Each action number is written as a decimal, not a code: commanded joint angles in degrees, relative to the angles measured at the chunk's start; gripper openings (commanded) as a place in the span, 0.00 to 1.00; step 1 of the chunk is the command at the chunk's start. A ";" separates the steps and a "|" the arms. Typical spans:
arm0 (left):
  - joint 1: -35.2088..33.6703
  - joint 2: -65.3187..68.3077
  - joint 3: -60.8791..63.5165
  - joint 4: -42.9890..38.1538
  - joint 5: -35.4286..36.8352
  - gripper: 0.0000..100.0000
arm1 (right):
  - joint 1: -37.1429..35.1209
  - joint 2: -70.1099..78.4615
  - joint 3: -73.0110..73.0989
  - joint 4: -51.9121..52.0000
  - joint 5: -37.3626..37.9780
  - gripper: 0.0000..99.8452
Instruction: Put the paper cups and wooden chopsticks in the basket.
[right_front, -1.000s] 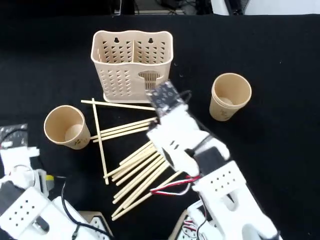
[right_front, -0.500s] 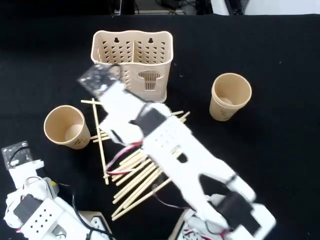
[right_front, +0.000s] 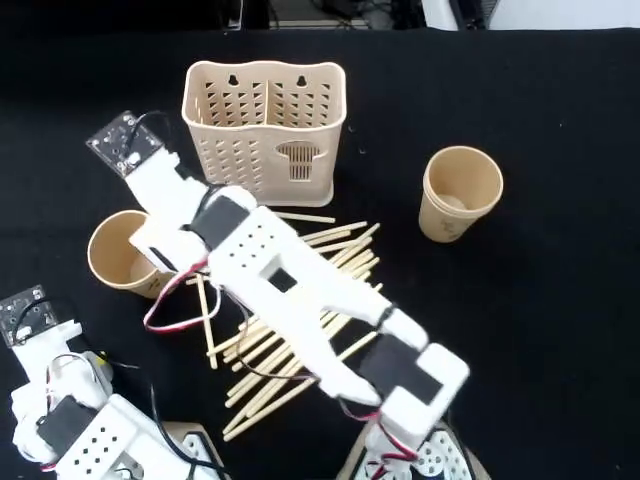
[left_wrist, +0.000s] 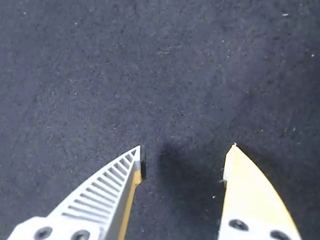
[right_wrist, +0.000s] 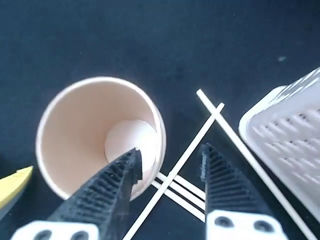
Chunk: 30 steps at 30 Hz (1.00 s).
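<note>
One paper cup stands left of the chopstick pile, and a second paper cup stands at the right. The perforated beige basket is at the back. My right arm stretches across the chopsticks to the left cup. My right gripper is open and straddles the rim of that cup, one finger inside it and one outside above loose chopsticks. My left gripper is open over bare black cloth, holding nothing.
The left arm's base sits at the front left corner. The basket's corner lies close beside the right gripper. Black cloth covers the table, with open room at the right and the back.
My right arm has swung left from in front of the basket to the left cup. Some chopsticks have come into view at the right. The left arm has moved slightly.
</note>
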 joint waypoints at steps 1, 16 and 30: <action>-0.04 -0.53 0.92 0.26 0.26 0.27 | -0.62 2.24 -4.53 1.14 -0.35 0.20; -0.04 -0.53 0.92 0.35 0.26 0.27 | -1.85 7.78 -19.82 15.74 0.18 0.01; -0.04 -0.53 0.92 0.35 0.26 0.27 | -2.02 -12.70 -40.31 41.49 12.75 0.01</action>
